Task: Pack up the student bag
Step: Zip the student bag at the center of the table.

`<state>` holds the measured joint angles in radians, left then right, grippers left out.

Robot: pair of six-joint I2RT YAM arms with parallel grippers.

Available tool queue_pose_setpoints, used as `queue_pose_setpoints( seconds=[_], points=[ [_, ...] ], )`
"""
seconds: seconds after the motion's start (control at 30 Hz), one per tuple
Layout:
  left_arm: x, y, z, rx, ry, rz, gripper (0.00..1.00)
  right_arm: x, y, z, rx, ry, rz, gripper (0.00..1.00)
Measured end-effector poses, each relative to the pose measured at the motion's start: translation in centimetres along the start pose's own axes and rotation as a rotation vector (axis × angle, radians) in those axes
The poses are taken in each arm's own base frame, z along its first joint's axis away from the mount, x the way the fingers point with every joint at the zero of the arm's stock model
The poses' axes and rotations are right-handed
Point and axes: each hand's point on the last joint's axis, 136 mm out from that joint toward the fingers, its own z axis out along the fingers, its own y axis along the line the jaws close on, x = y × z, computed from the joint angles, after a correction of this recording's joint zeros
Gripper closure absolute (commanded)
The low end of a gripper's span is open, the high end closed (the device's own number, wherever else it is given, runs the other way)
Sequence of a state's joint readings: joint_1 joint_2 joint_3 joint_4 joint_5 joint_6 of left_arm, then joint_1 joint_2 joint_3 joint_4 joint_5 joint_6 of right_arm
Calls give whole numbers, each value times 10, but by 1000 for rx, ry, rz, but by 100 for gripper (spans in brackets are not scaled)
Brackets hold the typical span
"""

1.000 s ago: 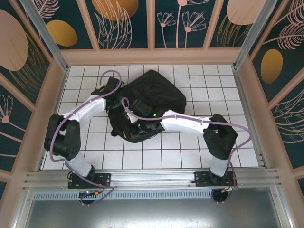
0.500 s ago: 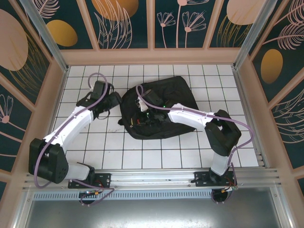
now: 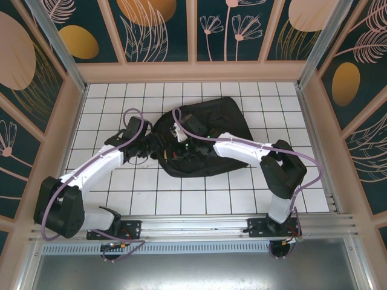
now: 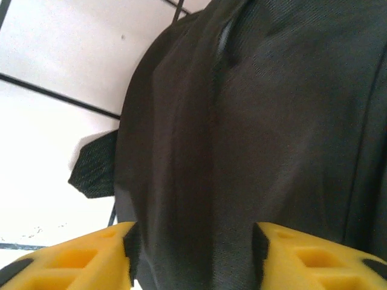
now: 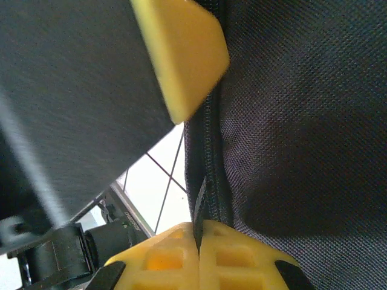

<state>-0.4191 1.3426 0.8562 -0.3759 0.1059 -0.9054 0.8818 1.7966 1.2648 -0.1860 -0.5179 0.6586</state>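
Note:
The student bag (image 3: 225,116), a big black fabric backpack, lies on the white tiled table at mid-back. My left gripper (image 3: 149,147) is at the bag's left edge. In the left wrist view its yellow fingers (image 4: 91,261) stand apart, and a fold of the bag (image 4: 272,121) fills the gap of the left gripper (image 4: 193,244). My right gripper (image 3: 182,150) reaches over the bag's left part. In the right wrist view the right gripper (image 5: 198,228) is shut on the black zipper pull (image 5: 200,196) along the bag's (image 5: 302,121) zipper seam.
A blurred yellow fingertip (image 5: 181,57) hangs close above the zipper, seemingly the left gripper's. Wooden walls (image 3: 72,115) enclose the table on three sides, and a metal rail (image 3: 193,226) runs along the near edge. Bare tiles (image 3: 199,196) lie in front of the bag.
The bag shifted right and spread out a second ago. My left gripper moved a little toward the near side at the bag's left edge with its jaws narrowing. The right gripper stays shut.

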Motion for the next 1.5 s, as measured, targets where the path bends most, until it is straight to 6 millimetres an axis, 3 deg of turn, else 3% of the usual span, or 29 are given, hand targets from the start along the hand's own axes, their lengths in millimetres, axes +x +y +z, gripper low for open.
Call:
queue_pose_setpoints(
  seconds=[0.07, 0.23, 0.6, 1.17, 1.5],
  points=[
    [6, 4, 4, -4, 22, -13, 61, 0, 1, 0, -2, -1, 0, 100],
    [6, 3, 7, 2, 26, -28, 99, 3, 3, 2, -2, 3, -6, 100],
    [-5, 12, 7, -70, -26, -18, 100, 24, 1, 3, 81, 9, -63, 100],
    [-24, 30, -3, -97, -53, -51, 100, 61, -34, -41, 270, -31, -121, 100],
    [-22, 33, -9, -83, -56, -50, 100, 63, -36, -62, 301, -70, -140, 100]
  ],
)
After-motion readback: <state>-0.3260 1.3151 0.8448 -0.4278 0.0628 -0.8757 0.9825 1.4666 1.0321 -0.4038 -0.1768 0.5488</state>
